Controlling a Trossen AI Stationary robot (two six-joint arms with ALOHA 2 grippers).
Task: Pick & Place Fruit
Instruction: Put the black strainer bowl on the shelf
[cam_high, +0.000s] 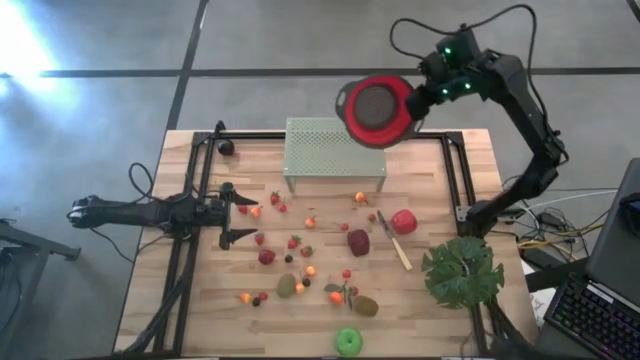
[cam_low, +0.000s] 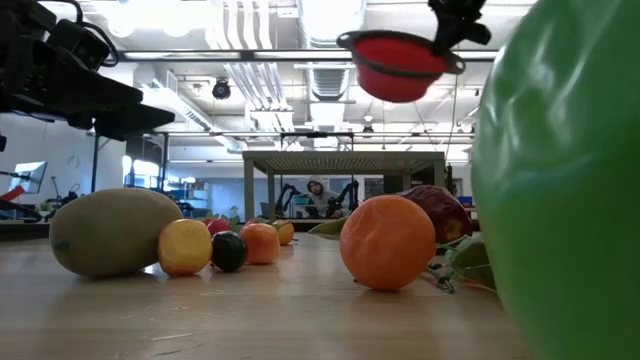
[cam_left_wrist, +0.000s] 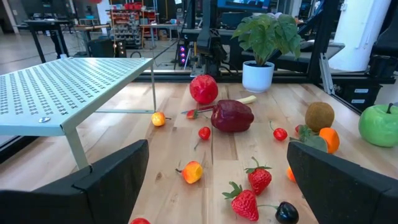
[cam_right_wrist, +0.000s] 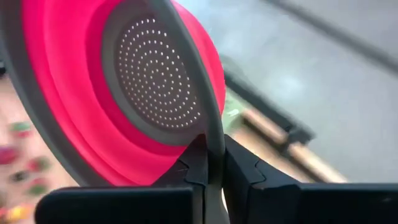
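Two end effectors show: the right end effector (cam_right_wrist: 211, 168) is clamped tight on the grey rim of a red colander (cam_high: 378, 109), held high above the far side of the surface (cam_high: 440, 310), over a pale perforated rack (cam_high: 334, 150). The left end effector (cam_high: 238, 210) hangs spread wide, empty, at the left. Fruit (cam_high: 359, 242) lies scattered mid-surface. Beyond, perhaps a workshop, blurred.
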